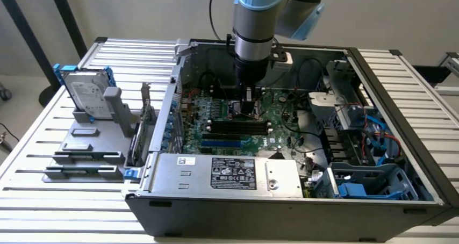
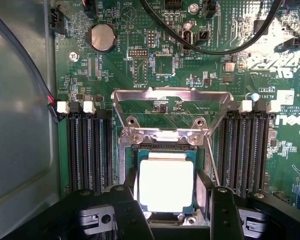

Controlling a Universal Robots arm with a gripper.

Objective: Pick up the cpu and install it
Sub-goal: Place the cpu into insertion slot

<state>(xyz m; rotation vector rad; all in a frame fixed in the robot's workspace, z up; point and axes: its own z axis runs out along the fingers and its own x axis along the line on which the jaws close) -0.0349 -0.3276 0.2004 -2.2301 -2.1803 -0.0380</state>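
While reaching straight down into the open computer case (image 1: 287,212), holds the hand (image 1: 249,108) low over the green motherboard (image 1: 204,115), nearer the case wall at the exterior view's left than the one at its right. Spreads the hand wide. From the wrist view, sets one black finger (image 2: 130,212) at each flank of the cpu (image 2: 166,184), with a strip of socket (image 2: 162,151) showing between the chip and the farther finger. Grips nothing that can be made out; cannot tell whether either pad brushes the chip's edge.

Finds the cpu lying flat and square in the socket, pale metal top up, dark green rim around it, directly between the fingers. Shows the metal load frame (image 2: 172,95) standing open just beyond the chip, with banks of black memory slots (image 2: 87,150) on both sides and a round coin battery (image 2: 102,37) farther off on the board. Shows too a black cable (image 2: 210,51) looping across the board past the frame.

In the exterior view, has a labelled silver power supply (image 1: 229,173) along the near wall of the case and a blue plastic bracket (image 1: 355,190) in the near corner at the exterior view's right. Outside the case, on the slatted tabletop (image 1: 43,198) at the exterior view's left, has a grey fixture (image 1: 79,147) carrying an upright silver hard drive (image 1: 90,93) in blue brackets.
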